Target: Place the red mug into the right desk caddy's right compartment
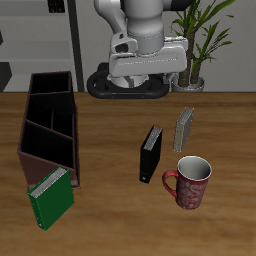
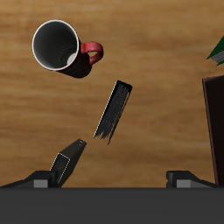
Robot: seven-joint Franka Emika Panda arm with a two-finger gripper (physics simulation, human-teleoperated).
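The red mug (image 1: 190,181) stands upright near the table's front edge, its handle toward the black book; the wrist view shows its grey-white inside (image 2: 59,45). The right desk caddy (image 1: 50,125), a long dark brown box with slanted dividers, lies across the table from the mug. Only one of its walls (image 2: 215,122) reaches the wrist view. Its squarish end section (image 1: 52,85) is at the far end. My gripper (image 1: 148,72) hangs high over the back of the table, far from both. It is open (image 2: 127,171) with nothing between its fingers (image 2: 68,157).
A black book (image 1: 151,153) stands between mug and caddy and shows in the wrist view too (image 2: 112,110). A grey book (image 1: 184,128) stands behind the mug. A green book (image 1: 50,196) stands just in front of the caddy's near end. A potted plant (image 1: 200,40) is at the back.
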